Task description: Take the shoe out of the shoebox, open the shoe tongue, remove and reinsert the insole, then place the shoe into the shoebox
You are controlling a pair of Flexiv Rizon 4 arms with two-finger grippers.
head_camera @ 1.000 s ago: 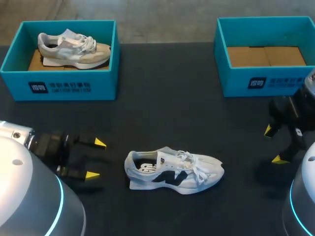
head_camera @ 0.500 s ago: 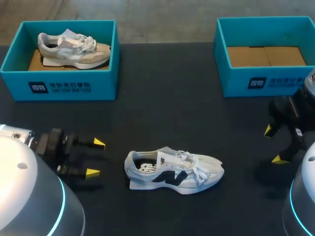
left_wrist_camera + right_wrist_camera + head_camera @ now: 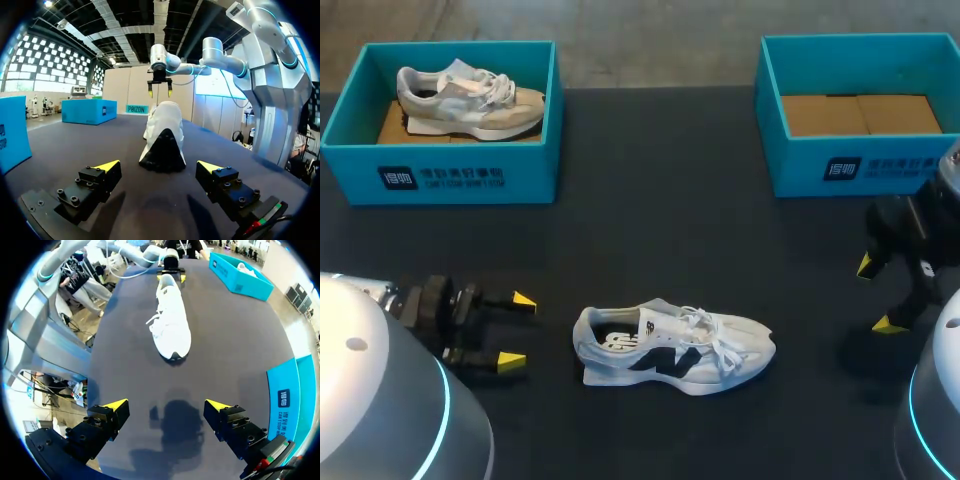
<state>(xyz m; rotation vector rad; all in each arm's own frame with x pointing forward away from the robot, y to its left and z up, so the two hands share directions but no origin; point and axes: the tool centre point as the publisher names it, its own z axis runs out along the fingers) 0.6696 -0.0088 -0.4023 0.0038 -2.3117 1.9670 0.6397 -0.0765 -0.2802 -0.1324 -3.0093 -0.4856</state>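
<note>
A white shoe [image 3: 672, 346] with a dark side logo lies on its sole on the black table, toe toward my right arm. My left gripper [image 3: 518, 330] stands open just behind the shoe's heel [image 3: 162, 150], a short gap away, nothing between its fingers. My right gripper [image 3: 875, 294] hangs open off the toe end [image 3: 171, 326], farther away and empty. The empty teal shoebox [image 3: 860, 150] with a cardboard floor stands at the back right. In the left wrist view my right gripper [image 3: 160, 90] shows beyond the shoe.
A second teal shoebox [image 3: 445, 150] at the back left holds a beige and grey shoe [image 3: 470, 98]. Bare black tabletop [image 3: 660, 230] lies between the two boxes and around the white shoe.
My left gripper has drawn slightly lower, staying open. The shoe and the right arm have not moved.
</note>
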